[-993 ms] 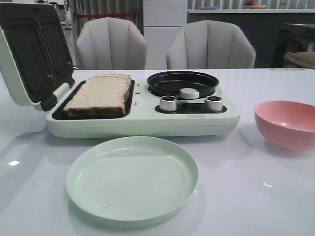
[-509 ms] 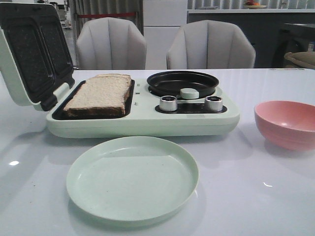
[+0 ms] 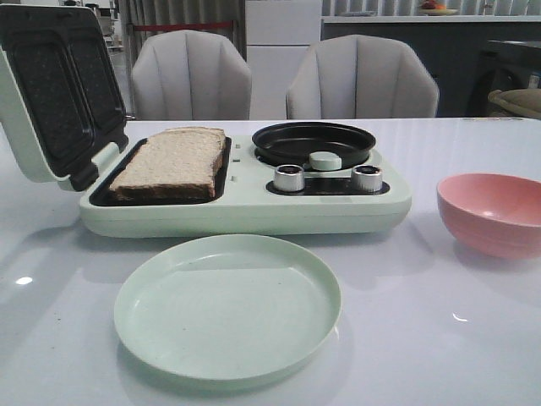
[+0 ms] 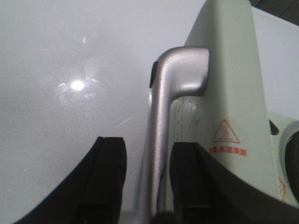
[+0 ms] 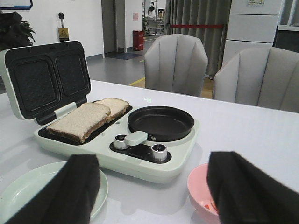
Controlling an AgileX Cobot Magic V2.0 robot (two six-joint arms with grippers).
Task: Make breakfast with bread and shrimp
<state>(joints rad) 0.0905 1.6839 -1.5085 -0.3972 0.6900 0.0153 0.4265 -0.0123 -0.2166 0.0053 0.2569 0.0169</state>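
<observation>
Two slices of bread [image 3: 173, 161] lie on the black sandwich tray of the pale green breakfast maker [image 3: 245, 216], whose lid [image 3: 51, 93] stands open. They also show in the right wrist view [image 5: 81, 121]. My left gripper [image 4: 148, 144] is open, its fingers either side of the lid's silver handle [image 4: 180, 77], with a gap on one side. My right gripper [image 5: 152, 186] is wide open and empty above the table. Small orange shrimp [image 5: 209, 206] lie in the pink bowl [image 5: 198, 189]; in the front view the bowl's wall hides them. Neither gripper shows in the front view.
The pink bowl [image 3: 494, 211] stands right of the maker. A pale green plate [image 3: 228, 304] lies in front of it. A black round pan [image 3: 313, 139] sits on the maker above two silver knobs [image 3: 289, 178]. Two grey chairs [image 3: 362, 76] stand behind the table.
</observation>
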